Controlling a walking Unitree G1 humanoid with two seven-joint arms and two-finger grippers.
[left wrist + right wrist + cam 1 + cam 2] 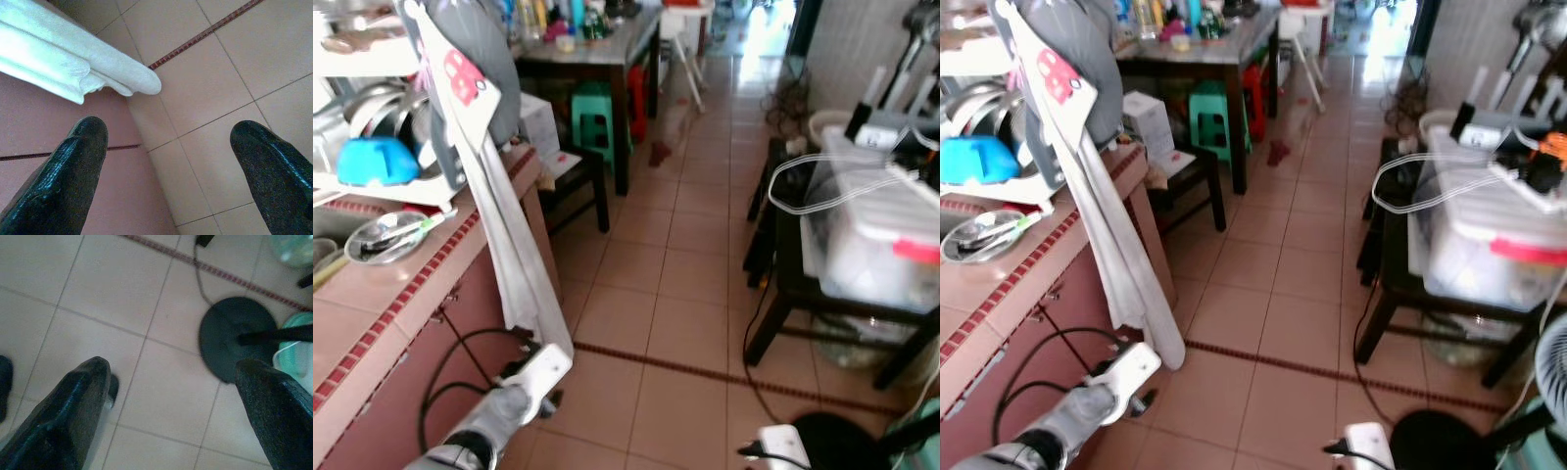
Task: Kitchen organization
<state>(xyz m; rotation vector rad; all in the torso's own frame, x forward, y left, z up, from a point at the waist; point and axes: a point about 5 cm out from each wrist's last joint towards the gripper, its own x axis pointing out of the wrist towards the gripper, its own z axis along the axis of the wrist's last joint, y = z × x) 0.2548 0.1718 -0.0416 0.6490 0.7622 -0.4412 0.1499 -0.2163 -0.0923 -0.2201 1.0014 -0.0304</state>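
Observation:
A pink tiled counter (372, 304) runs along my left. On it stands a white dish rack (411, 191) holding a blue bowl (377, 162) and metal pans. Beside the rack sits a glass bowl (386, 235) with utensils in it. A long white and grey cloth (514, 255) hangs over the counter's edge, almost to the floor. My left arm (533, 377) hangs low beside the cabinet front. My left gripper (168, 129) is open over the floor tiles, just below the cloth's end (122, 78). My right gripper (173, 366) is open above the floor, with nothing between its fingers.
A black round fan base (239, 338) with a cable lies on the floor at my right. A clear plastic box (871, 235) rests on a dark stand at right. Ahead are a dark table (597, 59), a green stool (597, 117) and a white carton (540, 122).

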